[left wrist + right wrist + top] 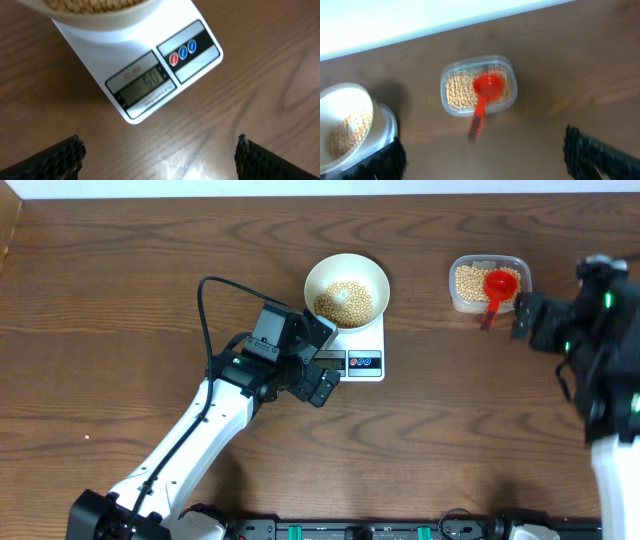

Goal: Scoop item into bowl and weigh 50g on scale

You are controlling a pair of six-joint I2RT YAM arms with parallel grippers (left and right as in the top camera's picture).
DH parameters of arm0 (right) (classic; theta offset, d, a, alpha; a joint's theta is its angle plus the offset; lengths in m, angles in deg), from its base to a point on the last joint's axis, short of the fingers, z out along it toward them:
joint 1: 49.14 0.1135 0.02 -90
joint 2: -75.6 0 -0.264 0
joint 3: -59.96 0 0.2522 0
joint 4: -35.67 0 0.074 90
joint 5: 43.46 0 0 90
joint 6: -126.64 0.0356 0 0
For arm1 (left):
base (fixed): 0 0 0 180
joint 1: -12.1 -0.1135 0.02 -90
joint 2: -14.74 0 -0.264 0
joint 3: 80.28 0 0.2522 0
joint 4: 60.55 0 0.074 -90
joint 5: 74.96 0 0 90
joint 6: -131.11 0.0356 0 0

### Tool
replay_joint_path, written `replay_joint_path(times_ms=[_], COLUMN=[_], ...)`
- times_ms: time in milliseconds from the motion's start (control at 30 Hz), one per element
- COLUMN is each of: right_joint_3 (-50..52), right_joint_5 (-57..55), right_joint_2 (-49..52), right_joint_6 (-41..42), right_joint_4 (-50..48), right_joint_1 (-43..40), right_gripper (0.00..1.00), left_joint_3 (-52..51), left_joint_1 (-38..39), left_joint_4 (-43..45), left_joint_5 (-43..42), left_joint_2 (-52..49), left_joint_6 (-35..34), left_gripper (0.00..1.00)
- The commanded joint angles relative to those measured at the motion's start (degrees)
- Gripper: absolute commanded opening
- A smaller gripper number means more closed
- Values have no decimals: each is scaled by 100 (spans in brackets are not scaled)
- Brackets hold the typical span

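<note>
The white bowl [346,290] holds tan-yellow beans [344,302] and stands on the white scale [362,348]. In the left wrist view the scale's display [141,86] reads 50, beside its red and blue buttons [182,51], with the bowl's rim [107,19] at the top. My left gripper [318,373] is open and empty, just left of the scale's front [160,155]. My right gripper [527,318] is open and empty [482,155], right of the clear tub [488,282].
The clear plastic tub [478,85] holds more beans and a red scoop [483,95] whose handle juts over the near rim; the scoop also shows overhead [497,291]. The table's far edge meets a white surface [420,20].
</note>
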Motion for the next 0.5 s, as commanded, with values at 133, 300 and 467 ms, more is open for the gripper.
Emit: replay_joint_path(times_ms=[133, 300, 467], right_joint_3=[2350, 3591, 4470], right_joint_5=[-114, -114, -122], right_joint_2=[-2341, -3790, -4706], right_joint_6=[-208, -208, -214], right_joint_4=[-1493, -1766, -2011], right_joint_1=[22, 22, 22], right_gripper=[99, 99, 99], left_joint_3=[11, 11, 11], left_joint_1=[-22, -22, -22], left_joint_4=[-2, -2, -2], left_joint_5=[35, 35, 37], left_joint_2=[63, 63, 63], left_joint_6=[-9, -9, -9], left_gripper=[98, 98, 98])
